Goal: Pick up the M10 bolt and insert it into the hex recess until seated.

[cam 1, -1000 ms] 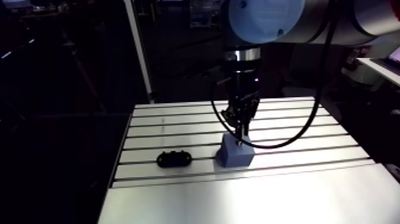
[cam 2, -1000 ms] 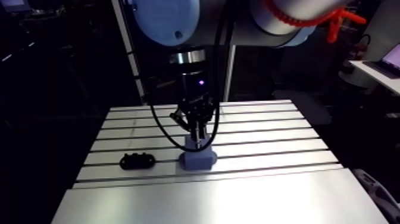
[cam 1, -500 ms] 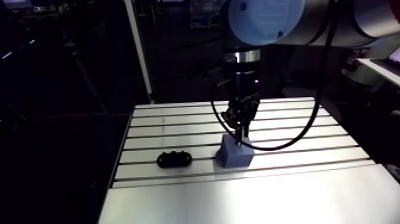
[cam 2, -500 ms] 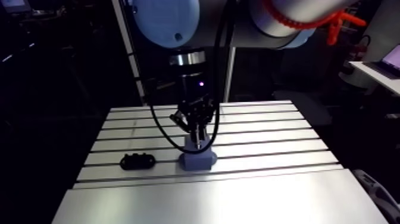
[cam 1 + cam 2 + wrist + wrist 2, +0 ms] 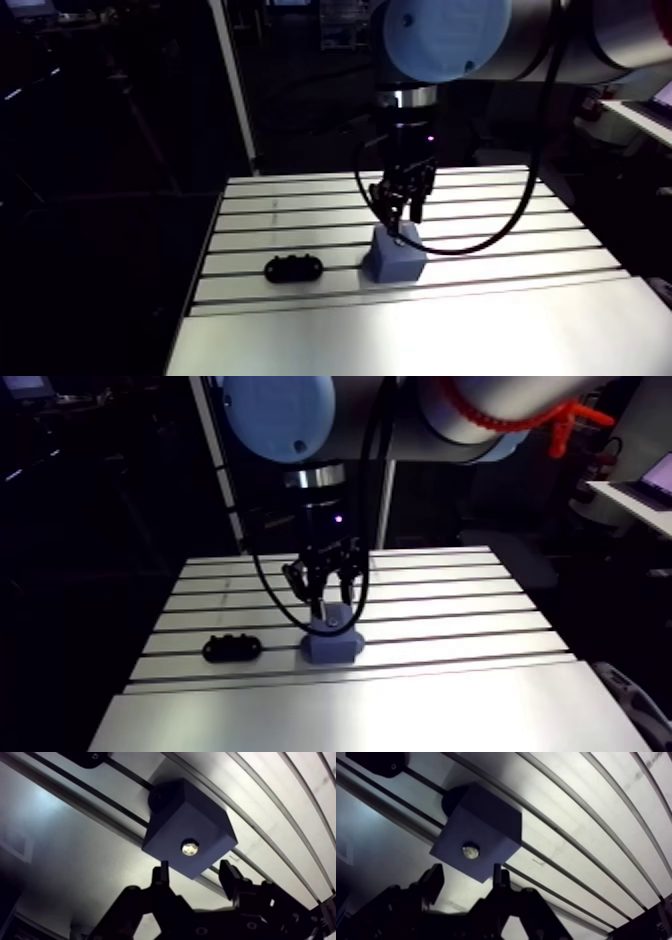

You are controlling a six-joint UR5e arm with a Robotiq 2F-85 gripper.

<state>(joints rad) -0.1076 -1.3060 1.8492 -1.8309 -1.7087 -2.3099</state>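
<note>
As the gripper (image 5: 194, 871) hovers, the bolt (image 5: 189, 847) sits under it, unheld

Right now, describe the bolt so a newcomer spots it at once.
On the slotted aluminium table stands one blue-grey block. The bolt sits in its top face: a small shiny round head, the only bright metal on the dark block.

Of the bolt (image 5: 189, 847) only a shiny head shows; shank and recess lie hidden inside the block (image 5: 200, 827). In the arm view it is too small to make out. The black part (image 5: 87, 757), perhaps a clamp, is cut off in the wrist view.
</note>
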